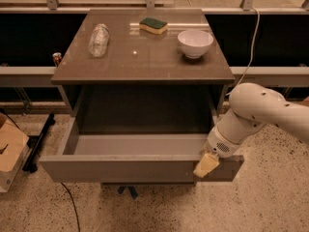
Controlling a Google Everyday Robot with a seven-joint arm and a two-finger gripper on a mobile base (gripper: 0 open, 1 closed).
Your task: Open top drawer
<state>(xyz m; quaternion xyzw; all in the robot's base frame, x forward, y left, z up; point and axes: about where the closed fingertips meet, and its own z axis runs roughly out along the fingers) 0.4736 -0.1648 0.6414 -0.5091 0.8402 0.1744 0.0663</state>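
The top drawer (120,169) is pulled far out of the grey-brown cabinet. Its flat handleless front faces me and its deep pale grey box (140,144) shows nothing inside. My gripper (206,164) sits at the right end of the drawer front, over its top edge. One cream fingertip (204,167) shows in front of the panel. My white arm (256,115) reaches in from the right. The lower drawers are hidden under the open one.
On the cabinet top (145,57) lie a clear plastic bottle (99,40), a green-and-yellow sponge (153,25) and a white bowl (195,43). A cardboard box (9,151) stands on the floor at the left. A cable (248,57) hangs at the right.
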